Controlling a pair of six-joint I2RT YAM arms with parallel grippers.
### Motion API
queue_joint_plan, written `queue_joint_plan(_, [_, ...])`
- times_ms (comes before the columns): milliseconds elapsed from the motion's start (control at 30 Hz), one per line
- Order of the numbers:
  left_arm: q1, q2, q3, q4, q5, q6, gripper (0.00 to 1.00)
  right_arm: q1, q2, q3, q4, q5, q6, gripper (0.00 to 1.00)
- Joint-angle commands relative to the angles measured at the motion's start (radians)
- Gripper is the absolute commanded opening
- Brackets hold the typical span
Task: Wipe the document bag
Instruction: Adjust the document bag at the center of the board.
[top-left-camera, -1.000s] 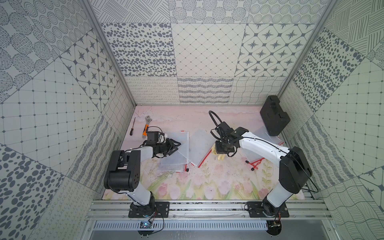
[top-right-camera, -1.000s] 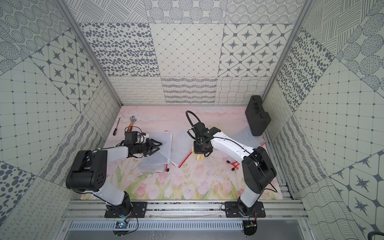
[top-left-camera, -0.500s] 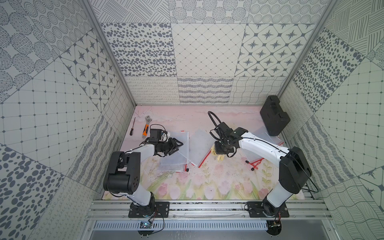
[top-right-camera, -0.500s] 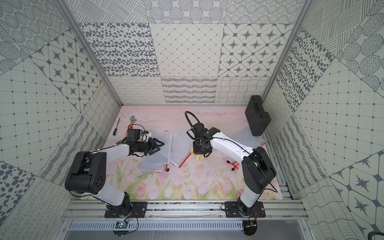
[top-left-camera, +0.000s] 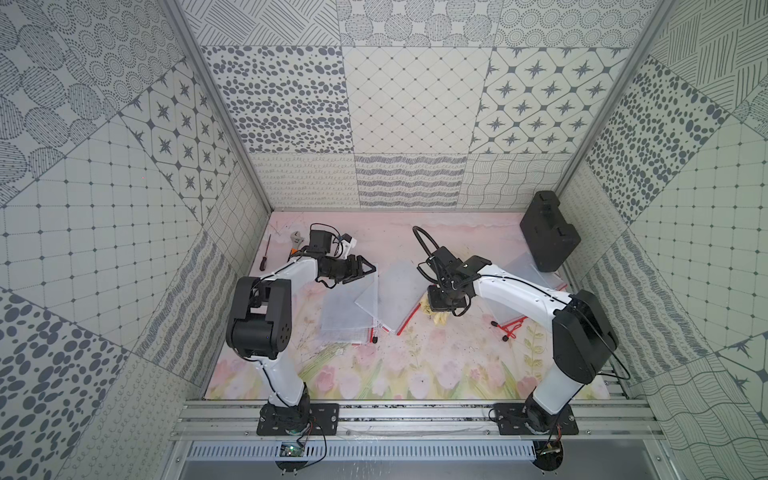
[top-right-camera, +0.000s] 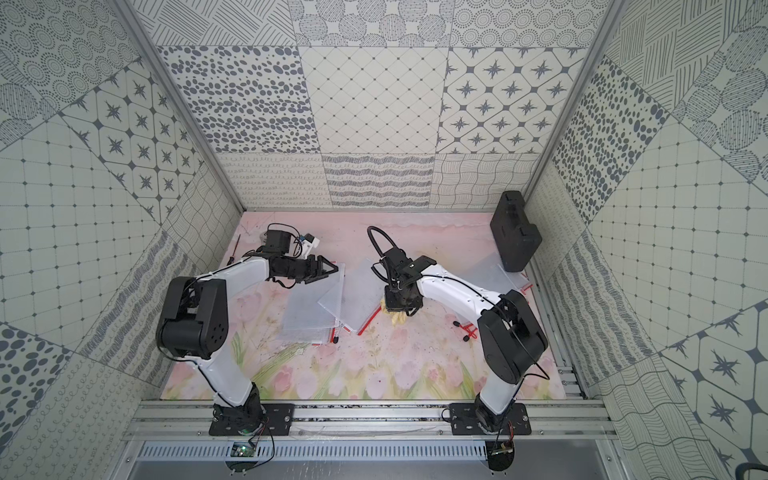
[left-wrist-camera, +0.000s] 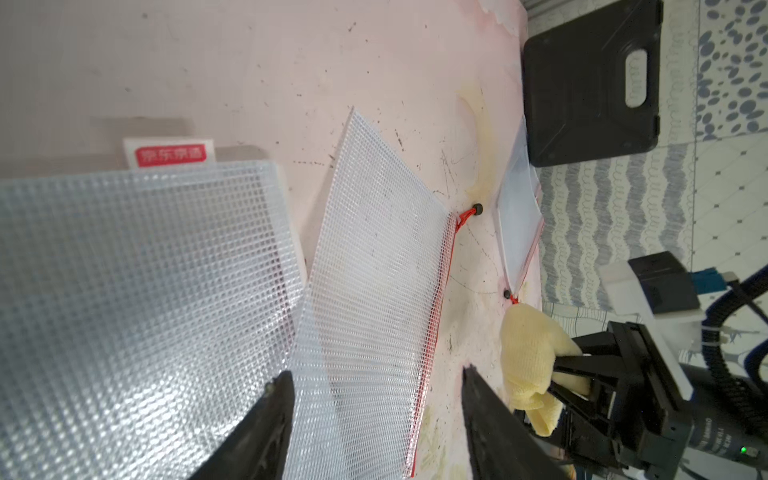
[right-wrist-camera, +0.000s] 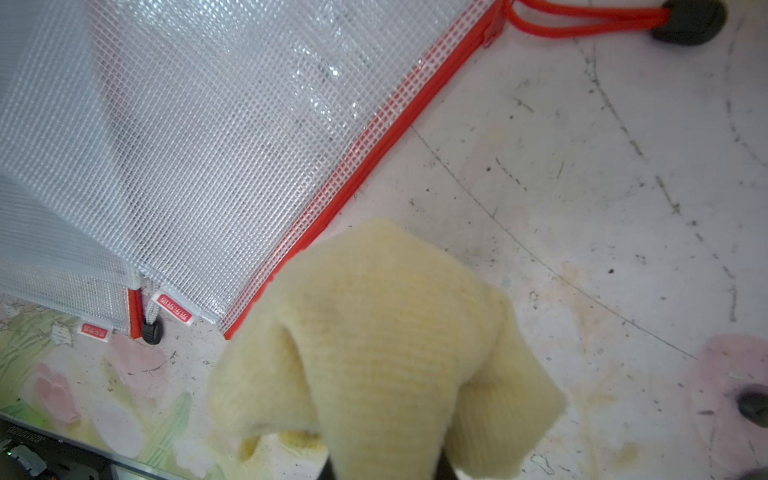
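The right gripper (top-left-camera: 441, 309), pinching the yellow cloth (right-wrist-camera: 374, 332), hovers over the floral mat (top-left-camera: 415, 374) at the red zipper edge (right-wrist-camera: 365, 166) of the mesh document bag (top-left-camera: 392, 297), which extends from there toward the left gripper (left-wrist-camera: 376, 374), itself spread and empty above the far edge of the overlapping bags (top-left-camera: 345, 307).

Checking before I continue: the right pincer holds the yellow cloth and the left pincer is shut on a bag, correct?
No. The left pincer is open, jaws apart with no bag gripped, as the left wrist view shows. The right pincer does hold the cloth.
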Motion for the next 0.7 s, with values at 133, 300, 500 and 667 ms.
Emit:
queue_joint_plan(133, [-0.061,0.160,0.236,-0.493,-0.101,0.531,0.62,0.005,-0.004,0.016,-0.036,0.016,-0.037,0.00])
queue_joint_plan(300, [-0.075,0.199,0.241,-0.518,-0.150,0.540,0.61,0.006,0.016,0.025,-0.043,0.007,-0.041,0.00])
queue_joint_plan(500, [-0.081,0.242,0.235,-0.524,-0.166,0.532,0.59,0.005,0.021,0.027,-0.043,0.004,-0.044,0.00])
queue_joint_plan(667, [-0.093,0.231,0.230,-0.529,-0.139,0.532,0.43,0.005,0.024,0.018,-0.039,0.000,-0.039,0.00])
